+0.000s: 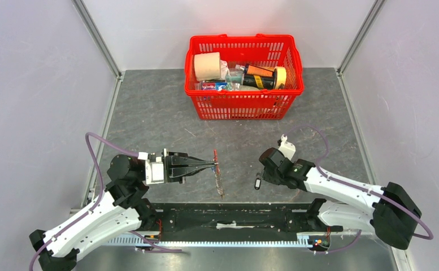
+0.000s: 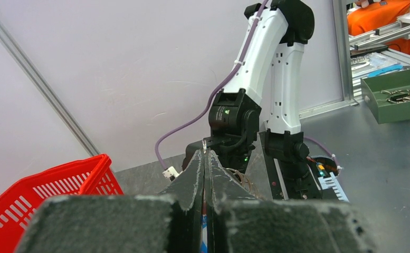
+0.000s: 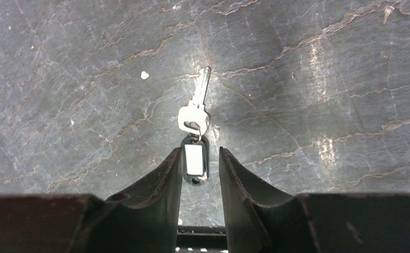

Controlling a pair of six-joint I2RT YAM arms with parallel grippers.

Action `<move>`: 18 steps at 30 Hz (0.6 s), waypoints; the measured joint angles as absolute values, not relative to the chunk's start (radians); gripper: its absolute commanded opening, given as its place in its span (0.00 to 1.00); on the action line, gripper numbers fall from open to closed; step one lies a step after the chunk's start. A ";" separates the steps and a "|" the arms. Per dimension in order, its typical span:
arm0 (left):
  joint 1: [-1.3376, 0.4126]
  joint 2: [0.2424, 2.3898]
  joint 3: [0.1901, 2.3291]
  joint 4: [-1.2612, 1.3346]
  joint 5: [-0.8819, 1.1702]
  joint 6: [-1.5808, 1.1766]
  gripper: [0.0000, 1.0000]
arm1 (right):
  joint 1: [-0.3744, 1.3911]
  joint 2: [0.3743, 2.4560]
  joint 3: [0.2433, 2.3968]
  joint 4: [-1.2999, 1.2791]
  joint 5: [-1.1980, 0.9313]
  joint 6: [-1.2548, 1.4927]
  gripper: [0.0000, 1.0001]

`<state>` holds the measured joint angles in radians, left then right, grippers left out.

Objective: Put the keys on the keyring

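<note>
The right gripper (image 3: 200, 154) stands spread astride the black tag (image 3: 195, 161) of a small silver metal key (image 3: 194, 110) lying flat on the grey marbled tabletop (image 3: 324, 79), not yet pinching. It is best to centre on the tag and close squarely, lest it skid. The left gripper (image 1: 212, 164), pressed together, pinches the red-strapped keyring (image 1: 218, 175) nearby. The table's near edge is close, and the red plastic basket (image 1: 245, 107) sits well apart, leaving open room.

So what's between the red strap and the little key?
Just bare grey table between the red strap and the key, shown in the top view.
</note>
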<state>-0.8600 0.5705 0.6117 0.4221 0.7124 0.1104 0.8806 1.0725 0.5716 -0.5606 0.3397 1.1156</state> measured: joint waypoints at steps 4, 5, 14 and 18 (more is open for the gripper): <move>-0.860 0.570 0.609 0.423 0.713 0.104 0.02 | 0.859 1.113 0.550 -0.506 0.334 1.135 0.38; -0.860 0.570 0.608 0.424 0.713 0.102 0.02 | 0.857 1.122 0.550 -0.499 0.333 1.137 0.38; -0.862 0.569 0.603 0.426 0.714 0.096 0.02 | 0.846 1.191 0.530 -0.405 0.297 1.155 0.35; -0.862 0.567 0.602 0.427 0.714 0.094 0.02 | 0.845 1.210 0.520 -0.381 0.280 1.161 0.30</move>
